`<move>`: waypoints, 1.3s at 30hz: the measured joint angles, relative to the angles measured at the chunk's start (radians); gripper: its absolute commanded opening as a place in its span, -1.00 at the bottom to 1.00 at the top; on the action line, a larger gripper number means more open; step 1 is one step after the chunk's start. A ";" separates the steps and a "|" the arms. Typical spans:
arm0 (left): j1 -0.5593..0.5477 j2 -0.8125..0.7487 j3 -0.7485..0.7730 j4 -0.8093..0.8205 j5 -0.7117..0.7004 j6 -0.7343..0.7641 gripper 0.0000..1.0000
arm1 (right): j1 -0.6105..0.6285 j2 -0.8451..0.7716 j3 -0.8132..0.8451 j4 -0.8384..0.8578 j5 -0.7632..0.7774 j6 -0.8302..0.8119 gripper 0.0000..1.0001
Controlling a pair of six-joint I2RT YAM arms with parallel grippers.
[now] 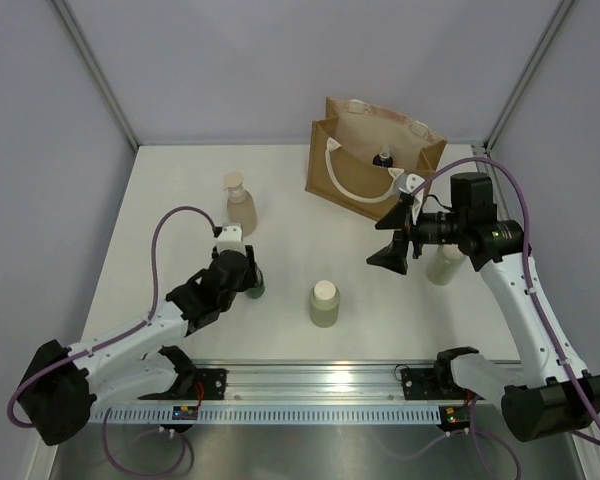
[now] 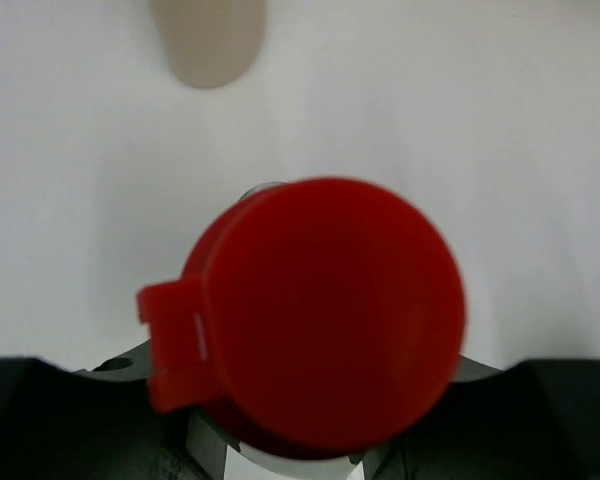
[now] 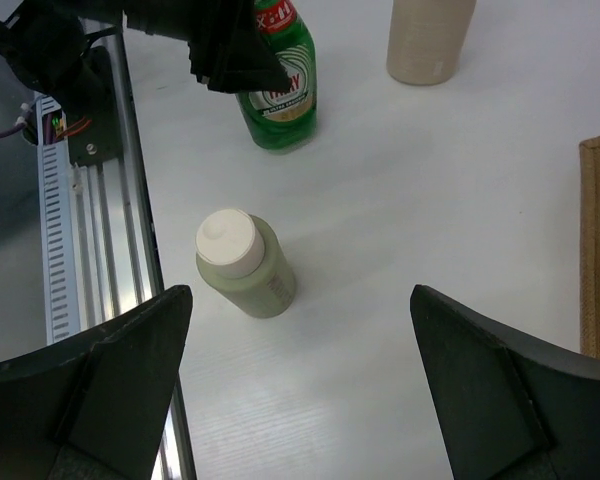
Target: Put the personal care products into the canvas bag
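The green red-capped bottle (image 1: 256, 287) stands upright on the white table, and my left gripper (image 1: 246, 274) is shut round its neck. Its red cap (image 2: 320, 310) fills the left wrist view; its green body also shows in the right wrist view (image 3: 277, 88). The beige pump bottle (image 1: 240, 204) stands behind it. One pale olive cream-capped bottle (image 1: 324, 303) stands mid-table, below my right gripper (image 3: 300, 380), which is open and empty in the air. A second olive bottle (image 1: 445, 264) stands partly hidden behind the right arm. The canvas bag (image 1: 352, 178) stands at the far right with small items inside.
An aluminium rail (image 1: 310, 381) runs along the near table edge and shows in the right wrist view (image 3: 80, 230). Grey walls enclose the table at the back and sides. The bag's edge (image 3: 598, 250) lies at the right of the right wrist view.
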 measured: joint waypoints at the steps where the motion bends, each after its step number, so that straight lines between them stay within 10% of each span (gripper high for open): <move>1: 0.000 -0.029 0.000 0.000 0.047 0.030 -0.91 | 0.002 0.005 0.001 -0.011 -0.005 -0.010 0.96; 21: 0.015 -0.004 0.380 0.082 0.760 0.192 -1.00 | 0.216 0.370 0.167 0.292 -0.047 0.267 0.99; 39: 0.042 0.148 0.493 0.228 1.078 0.154 -1.00 | 0.262 0.441 0.211 0.011 -0.307 -0.046 0.79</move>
